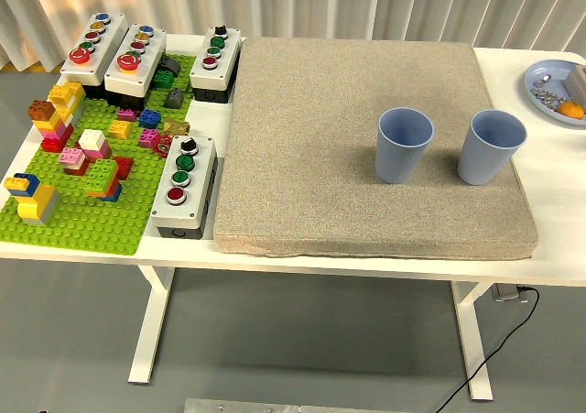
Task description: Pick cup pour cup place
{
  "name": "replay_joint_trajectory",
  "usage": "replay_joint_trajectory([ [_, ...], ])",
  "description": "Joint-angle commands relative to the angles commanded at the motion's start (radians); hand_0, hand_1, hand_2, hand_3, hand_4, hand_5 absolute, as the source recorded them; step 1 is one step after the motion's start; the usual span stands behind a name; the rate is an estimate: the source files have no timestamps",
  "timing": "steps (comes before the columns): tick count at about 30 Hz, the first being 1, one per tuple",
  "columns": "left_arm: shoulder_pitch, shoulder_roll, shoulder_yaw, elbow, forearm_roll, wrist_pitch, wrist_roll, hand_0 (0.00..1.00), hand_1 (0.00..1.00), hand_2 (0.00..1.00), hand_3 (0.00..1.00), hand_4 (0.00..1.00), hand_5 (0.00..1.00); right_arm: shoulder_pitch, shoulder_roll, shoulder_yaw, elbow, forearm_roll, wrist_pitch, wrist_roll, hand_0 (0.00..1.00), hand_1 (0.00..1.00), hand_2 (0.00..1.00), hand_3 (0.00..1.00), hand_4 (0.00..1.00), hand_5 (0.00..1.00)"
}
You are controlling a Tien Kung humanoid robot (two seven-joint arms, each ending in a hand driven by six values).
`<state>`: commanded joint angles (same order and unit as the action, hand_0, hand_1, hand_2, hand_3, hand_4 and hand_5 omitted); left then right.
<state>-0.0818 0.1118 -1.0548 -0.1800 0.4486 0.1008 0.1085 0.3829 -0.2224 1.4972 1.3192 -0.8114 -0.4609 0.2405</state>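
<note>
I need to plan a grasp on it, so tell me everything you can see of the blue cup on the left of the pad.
The left blue cup is a pale blue, matte, plastic-looking tumbler with fine vertical ribs and a plain round rim, tapering toward the base. It has no handle. It stands upright, mouth open upward, on the beige pad, right of the pad's centre. Nothing touches it but the pad; the second blue cup stands apart to its right. Its contents cannot be told.

Neither the left hand nor the right hand shows in the head view, and no arm or person does either. The one piece that may belong to the robot is a pale grey flat plate (275,406) with a speckled, matte surface and a straight top edge, below the table's (366,265) near edge. Whether it is part of the robot cannot be told.
</note>
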Motion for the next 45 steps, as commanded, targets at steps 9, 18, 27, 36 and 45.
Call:
replay_joint_trajectory([
  [9,-0.002,0.000,-0.002,0.000,0.002,-0.001,-0.001,0.699,0.685,0.746,0.681,0.489,0.980,-0.018,-0.040,0.018,0.028,-0.038,0.005,-0.046,0.870,0.792,0.813,0.829,0.791,0.479],
  [18,-0.004,-0.001,-0.006,0.000,0.010,-0.002,0.000,0.699,0.686,0.746,0.682,0.489,0.981,-0.126,-0.143,0.024,0.059,-0.064,0.104,-0.128,0.867,0.795,0.837,0.877,0.829,0.399],
  [27,-0.002,0.000,0.000,0.000,0.010,-0.004,0.002,0.698,0.685,0.746,0.682,0.489,0.981,-0.210,-0.183,0.028,0.070,-0.091,0.175,-0.182,0.871,0.798,0.859,0.901,0.852,0.358],
  [36,-0.001,0.001,0.006,0.000,0.009,-0.005,0.004,0.698,0.685,0.743,0.681,0.491,0.984,-0.264,-0.182,-0.025,0.059,-0.069,0.185,-0.186,0.879,0.817,0.886,0.932,0.857,0.318],
  [45,-0.001,0.000,0.006,0.000,0.011,-0.006,0.004,0.698,0.685,0.742,0.680,0.490,0.984,-0.267,-0.148,-0.071,0.043,-0.066,0.185,-0.185,0.880,0.820,0.891,0.935,0.861,0.320],
])
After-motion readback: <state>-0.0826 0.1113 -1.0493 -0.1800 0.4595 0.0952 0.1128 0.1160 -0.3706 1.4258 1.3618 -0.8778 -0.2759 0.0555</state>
